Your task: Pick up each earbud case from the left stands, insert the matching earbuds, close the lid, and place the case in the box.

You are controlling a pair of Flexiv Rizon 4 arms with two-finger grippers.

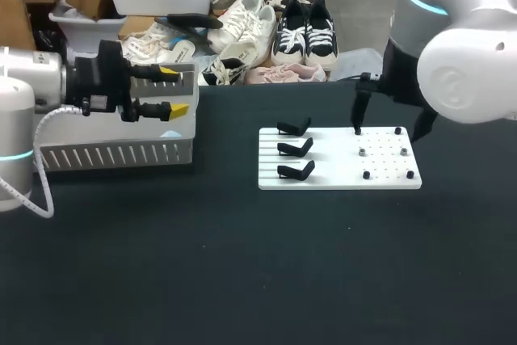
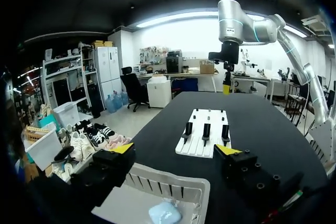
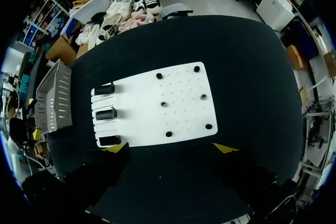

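A pale blue earbud case (image 2: 164, 212) with its lid shut lies inside the white slatted box (image 2: 170, 183), just under my left gripper (image 2: 175, 149). That gripper is open and holds nothing. In the head view it (image 1: 173, 90) hangs over the box (image 1: 113, 153) at the table's left. Three black stands (image 1: 295, 149) on the left part of the white board (image 1: 339, 169) carry nothing. My right gripper (image 3: 170, 148) hovers open and empty above the board (image 3: 157, 103), whose stands (image 3: 105, 114) sit ahead of its left finger.
Several small black and grey pegs (image 1: 381, 152) stick up from the board's right half. My right arm (image 1: 452, 54) stands over the board's far right corner. Bare black tabletop (image 1: 242, 264) stretches in front of the board and the box.
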